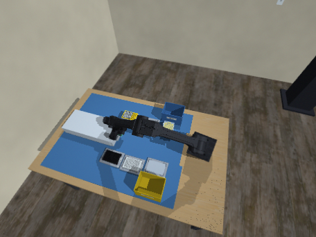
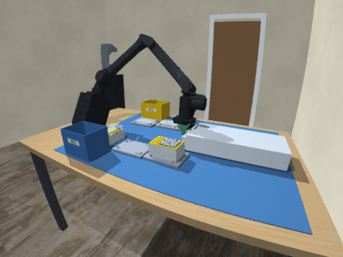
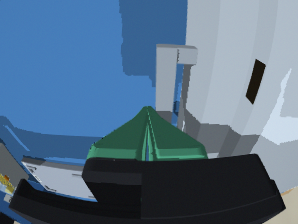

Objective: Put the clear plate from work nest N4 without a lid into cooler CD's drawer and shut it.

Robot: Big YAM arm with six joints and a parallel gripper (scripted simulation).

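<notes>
The cooler CD (image 1: pixel 88 126) is a long white box on the blue mat, also in the exterior view (image 2: pixel 237 146). In the wrist view its housing (image 3: pixel 246 50) fills the right side. Its lamp slot (image 3: pixel 253 82) is dark. The grey bar handle (image 3: pixel 174 83) stands just ahead of my green fingertips. The drawer looks pushed in, and its inside is hidden. My gripper (image 1: pixel 116 136) (image 2: pixel 183 128) (image 3: pixel 147 112) is shut on nothing, pointing down at the cooler's end that faces the arm's base, close to the handle. A flat grey nest (image 2: pixel 129 147) beside the tip box holds nothing.
The yellow-topped tip box (image 2: pixel 166 148) stands close to the cooler's front end. A blue bin (image 2: pixel 86 140) and a yellow bin (image 1: pixel 150 186) stand on the mat. Two nests hold a black plate (image 1: pixel 111 157) and a dotted plate (image 1: pixel 132 163); the pale third nest beside them is empty.
</notes>
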